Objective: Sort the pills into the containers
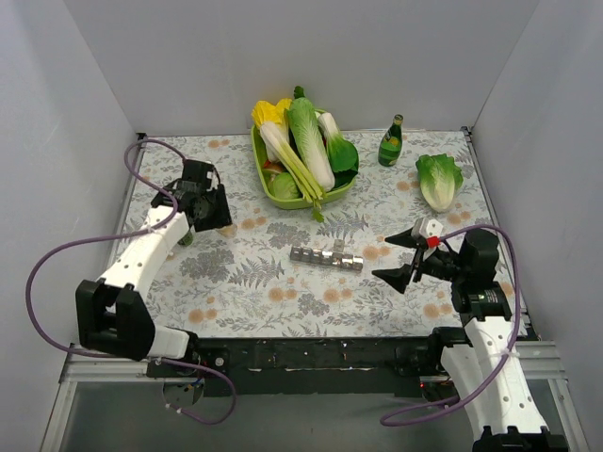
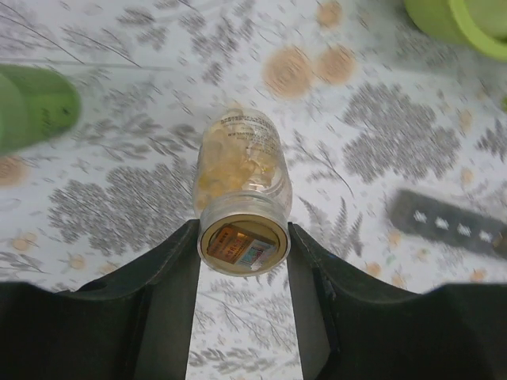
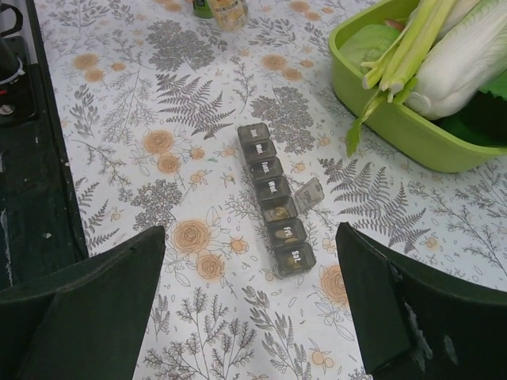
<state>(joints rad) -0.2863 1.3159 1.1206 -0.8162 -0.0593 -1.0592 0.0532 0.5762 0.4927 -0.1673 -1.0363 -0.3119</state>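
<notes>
A clear bottle (image 2: 242, 170) of yellowish pills is clamped at its near end between the fingers of my left gripper (image 2: 243, 247), well above the flowered cloth. In the top view that left gripper (image 1: 203, 202) is at the table's left and covers the bottle. The containers (image 1: 327, 256), a grey strip of day-marked boxes, lie in the middle. In the right wrist view the containers (image 3: 273, 198) show one lid (image 3: 310, 193) up and pills in the last three boxes. My right gripper (image 1: 403, 254) is open, a little to their right, with nothing between its fingers.
A green tray (image 1: 270, 174) of vegetables stands at the back centre. To its right are a green glass bottle (image 1: 390, 141) and a lettuce (image 1: 440, 179). A small green can (image 2: 32, 111) lies close to the left gripper. Grey walls close three sides.
</notes>
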